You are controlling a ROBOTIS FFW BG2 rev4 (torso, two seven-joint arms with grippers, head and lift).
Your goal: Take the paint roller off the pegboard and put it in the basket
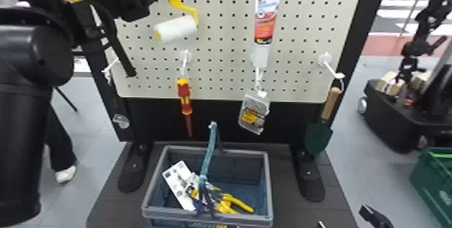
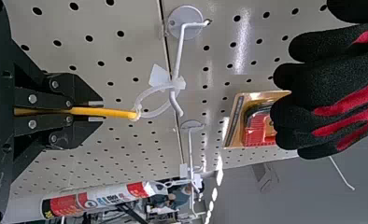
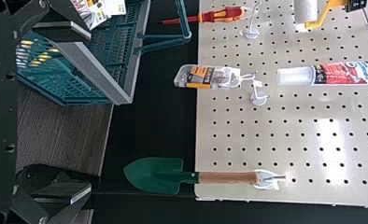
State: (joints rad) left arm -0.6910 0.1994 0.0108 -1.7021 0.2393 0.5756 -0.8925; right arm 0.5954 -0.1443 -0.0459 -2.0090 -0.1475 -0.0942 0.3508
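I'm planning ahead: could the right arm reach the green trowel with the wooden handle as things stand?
Probably yes: the black right gripper is open, and nothing seems to stand between it and the trowel, which hangs from a white hook; the distance is hard to judge.

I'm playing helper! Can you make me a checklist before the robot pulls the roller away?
1. Left gripper shut on the roller's yellow handle: ok.
2. Grip strong enough: cannot tell, squeezing doesn't show.
3. Loop off the hook: not ok, it's around the hook.
4. Basket below the board, top up: ok.
5. Basket's handle folded aside: not ok, it stands up over the middle.
6. Room for the roller: ok, I think. The white card and yellow pliers fill only part of the basket.
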